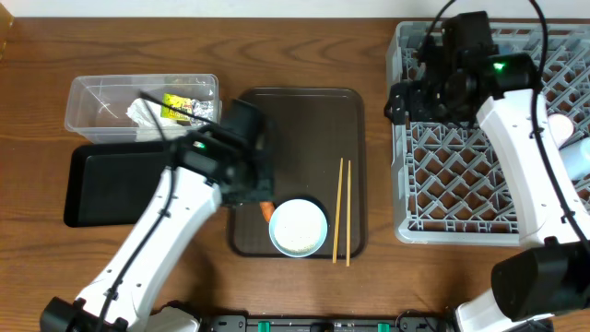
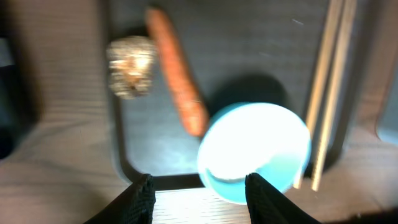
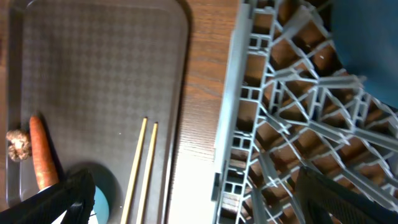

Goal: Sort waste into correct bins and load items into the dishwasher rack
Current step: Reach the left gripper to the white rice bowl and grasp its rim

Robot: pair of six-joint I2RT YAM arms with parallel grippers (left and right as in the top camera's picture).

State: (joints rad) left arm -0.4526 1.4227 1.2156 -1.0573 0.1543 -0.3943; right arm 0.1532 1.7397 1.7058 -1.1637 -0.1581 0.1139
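An orange carrot stick [image 2: 177,81] and a small brown food bit [image 2: 130,66] lie at the left of the brown tray [image 1: 304,120]. Beside them stands a bowl [image 2: 255,152], white inside and light blue outside. Two wooden chopsticks [image 1: 341,212] lie to its right. My left gripper [image 2: 200,202] hovers open over the tray's left side, holding nothing. My right gripper [image 3: 199,205] hangs wide open and empty above the left edge of the grey rack [image 1: 461,175]. A dark blue bowl [image 3: 367,37] sits in the rack. The clear tub [image 1: 92,97] holds tissue [image 1: 143,112] and a foil wrapper [image 1: 184,106].
The black tray [image 1: 101,184] lies in front of the clear tub, left of the brown tray. At the rack's right side rest a pale cup [image 1: 560,124] and a light blue one [image 1: 578,159]. My left arm [image 1: 175,212] crosses above the black tray's right end.
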